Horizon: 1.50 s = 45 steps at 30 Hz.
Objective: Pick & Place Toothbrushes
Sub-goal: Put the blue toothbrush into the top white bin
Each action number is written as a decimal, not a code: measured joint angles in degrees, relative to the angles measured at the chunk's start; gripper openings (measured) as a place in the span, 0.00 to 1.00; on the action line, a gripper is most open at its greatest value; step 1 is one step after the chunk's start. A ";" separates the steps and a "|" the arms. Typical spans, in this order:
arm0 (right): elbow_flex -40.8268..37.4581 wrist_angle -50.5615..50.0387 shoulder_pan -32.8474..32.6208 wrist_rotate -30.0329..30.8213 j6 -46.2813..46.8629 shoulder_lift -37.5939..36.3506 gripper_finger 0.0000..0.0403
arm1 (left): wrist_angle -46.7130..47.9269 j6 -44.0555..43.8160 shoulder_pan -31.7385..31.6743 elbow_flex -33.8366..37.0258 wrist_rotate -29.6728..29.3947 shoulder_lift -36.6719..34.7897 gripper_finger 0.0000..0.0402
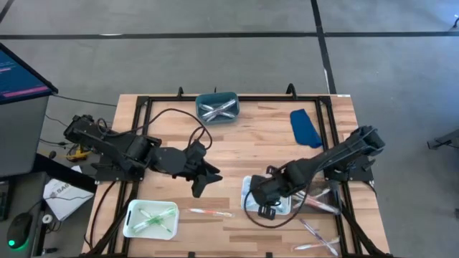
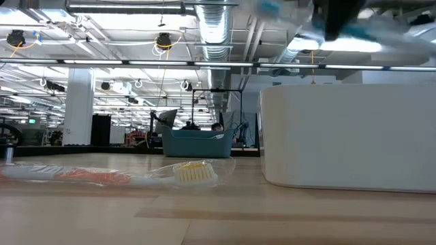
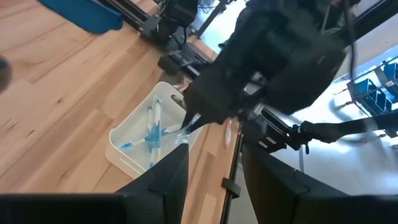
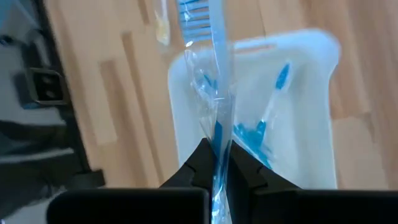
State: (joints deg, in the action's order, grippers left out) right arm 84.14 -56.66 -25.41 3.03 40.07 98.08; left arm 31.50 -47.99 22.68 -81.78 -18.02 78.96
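I've got the right gripper [image 4: 216, 163] pinched on a wrapped blue toothbrush [image 4: 208, 37] over the white tray [image 4: 311, 93], left gripper [image 1: 203, 180] hovering mid-table, jaws apart, and that slippery wrapper could let the brush tumble outside the rim.

Grey floor [image 1: 215, 64] crossed by dark seam lines around the table. Monitor [image 1: 18, 75], lit, at far left. Beyond the table: open hall, white columns [image 2: 78, 102], exposed silver ducting [image 2: 218, 24], hanging lamps [image 2: 163, 41] on cables, strip lights; possibly shelving or machinery in the dim distance.
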 joint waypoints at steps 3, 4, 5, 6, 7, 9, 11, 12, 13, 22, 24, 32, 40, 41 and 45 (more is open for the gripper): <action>-0.09 -0.27 0.22 -0.07 0.01 1.87 0.02 | 0.07 0.06 0.16 -0.01 0.00 0.00 0.35; -0.07 -0.16 0.43 -0.09 0.05 2.37 0.02 | 0.08 0.07 0.22 -0.01 -0.02 0.02 0.35; -0.07 -0.32 0.66 -0.10 0.45 2.81 0.02 | 0.07 0.09 0.22 -0.02 -0.08 0.02 0.35; -0.07 -0.67 0.97 -0.14 1.21 3.35 0.02 | 0.07 0.11 0.25 -0.01 -0.18 0.02 0.35; -0.07 -0.98 1.36 -0.14 2.06 3.74 0.02 | 0.05 0.11 0.26 -0.02 -0.22 0.02 0.35; -0.07 -2.23 1.94 -0.12 3.83 4.44 0.02 | 0.07 0.11 0.54 0.00 -0.25 0.02 0.35; -0.70 -2.82 2.40 -0.13 5.76 4.45 0.02 | 0.07 0.09 0.72 -0.02 -0.37 0.02 0.35; -1.33 -2.56 2.60 -0.18 6.94 4.35 0.02 | 0.05 0.01 0.74 0.00 -0.37 0.02 0.35; -2.03 -2.64 2.83 -0.21 8.07 4.26 0.02 | 0.06 -0.04 0.92 -0.02 -0.39 0.02 0.35; -5.59 1.49 2.95 -1.69 8.23 3.80 0.02 | 0.05 -0.28 1.79 0.00 -0.90 0.04 0.35; -7.08 2.52 2.95 -1.87 8.16 3.80 0.02 | 0.02 -0.30 1.79 -0.01 -0.90 0.04 0.35; -11.18 3.71 3.50 -2.87 7.99 3.80 0.02 | 0.00 -0.50 1.79 0.00 -1.12 0.04 0.35; -15.09 8.19 4.11 -3.39 8.43 4.20 0.03 | -0.09 -0.52 1.79 0.00 -2.48 0.04 0.35; -15.41 8.29 4.09 -3.45 8.47 4.22 0.03 | -0.08 -0.52 1.79 0.00 -2.66 0.04 0.35; -16.02 8.94 4.09 -3.48 8.45 4.22 0.03 | -0.11 -0.52 1.79 0.00 -3.30 0.04 0.35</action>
State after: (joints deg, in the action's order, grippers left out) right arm 68.12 -47.72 -21.32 -0.45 48.51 102.30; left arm 31.40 -48.51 24.47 -81.78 -21.32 79.00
